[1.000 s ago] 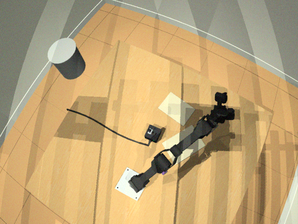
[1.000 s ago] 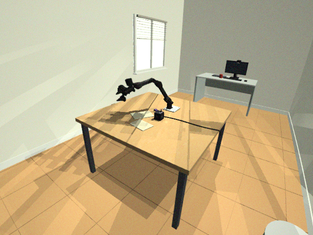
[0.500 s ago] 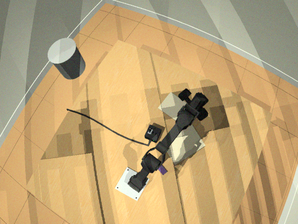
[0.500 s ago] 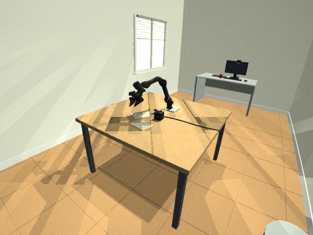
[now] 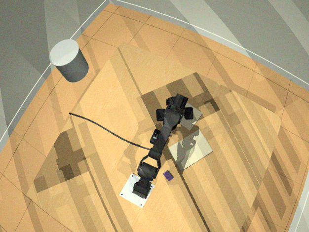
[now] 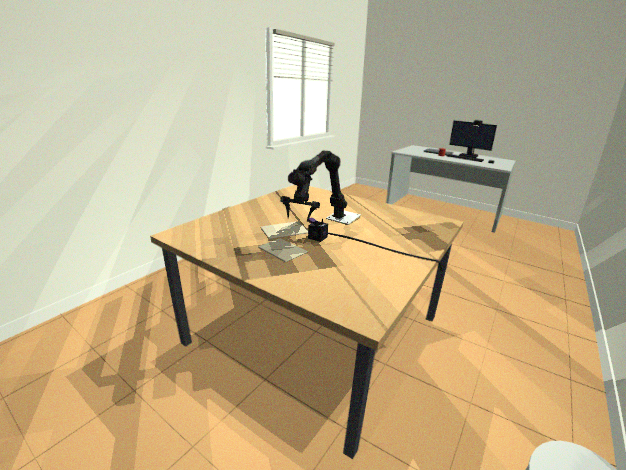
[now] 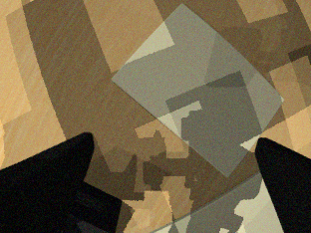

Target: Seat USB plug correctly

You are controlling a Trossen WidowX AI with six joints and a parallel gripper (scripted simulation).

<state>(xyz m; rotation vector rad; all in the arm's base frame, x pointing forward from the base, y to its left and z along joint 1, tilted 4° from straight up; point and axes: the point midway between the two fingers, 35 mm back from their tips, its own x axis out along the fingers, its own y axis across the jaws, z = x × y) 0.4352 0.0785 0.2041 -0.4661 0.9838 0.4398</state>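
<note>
fingers (image 5: 174,113) (image 6: 299,214) open, cropped in the wrist view; plug orientation unclear.

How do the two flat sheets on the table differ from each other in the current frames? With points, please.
The sheet nearer the arm's base (image 5: 203,149) (image 6: 275,231) looks larger than the farther sheet (image 5: 197,115) (image 6: 283,251) (image 7: 150,85). The nearer sheet catches a broad patch of bright light, while the farther sheet is mostly shaded. Both are pale, four-sided and flat on the table.

Wooden table (image 5: 99,99) (image 6: 303,288) (image 7: 25,100) | power cube (image 5: 152,137) (image 6: 318,231), cable (image 5: 107,130) (image 6: 384,244), two sheets (image 5: 190,149) (image 6: 283,249) (image 7: 199,80)
</note>
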